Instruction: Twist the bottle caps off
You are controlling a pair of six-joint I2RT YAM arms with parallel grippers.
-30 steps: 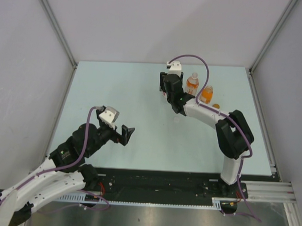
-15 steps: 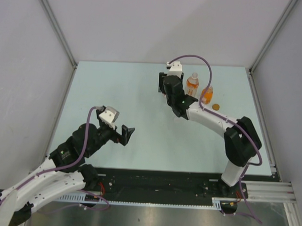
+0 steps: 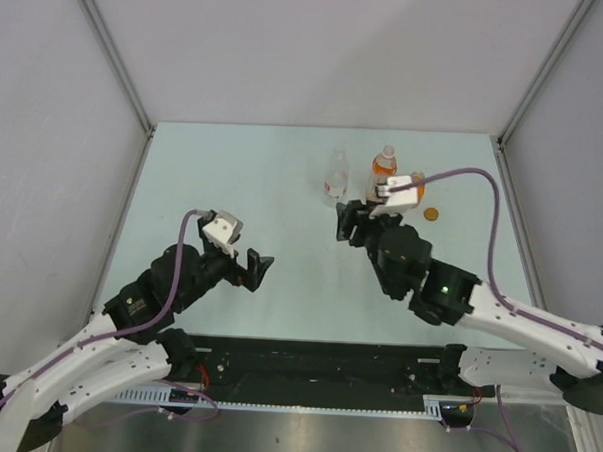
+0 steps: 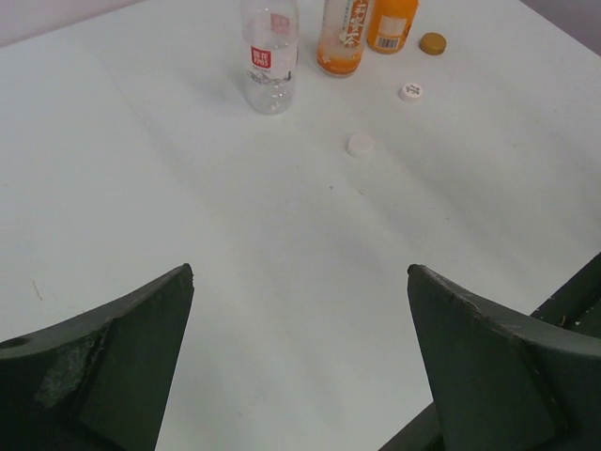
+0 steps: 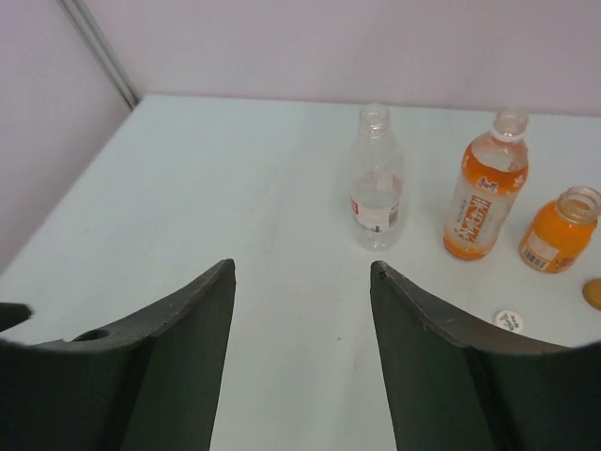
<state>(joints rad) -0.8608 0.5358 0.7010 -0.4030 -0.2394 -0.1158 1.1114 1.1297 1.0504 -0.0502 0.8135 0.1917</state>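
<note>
Three plastic bottles stand uncapped in a row at the far side of the pale table (image 4: 141, 188). On the left is a clear bottle with a white-red label (image 5: 376, 183), in the middle a taller orange-drink bottle (image 5: 488, 193), and on the right a short squat orange bottle (image 5: 558, 232). All three necks are open.

And the caps lie loose on the table: a small round orange cap (image 4: 433, 42) sits just right of the squat bottle. One white cap (image 4: 410, 91) lies on the near side of the orange-drink bottle, and a second white cap (image 4: 360, 144) lies nearer still, out in front of the row.

Right hand (image 5: 300, 272) hovers on the near side of the clear bottle, apart from it, its fingers partly spread with nothing between them. The other two bottles sit ahead and to its right.

Left hand (image 4: 299, 277) hangs well back toward the near-left of the table, fingers spread wide and empty. Bottles and caps are far ahead of it, off to the right in the overhead view.
</note>
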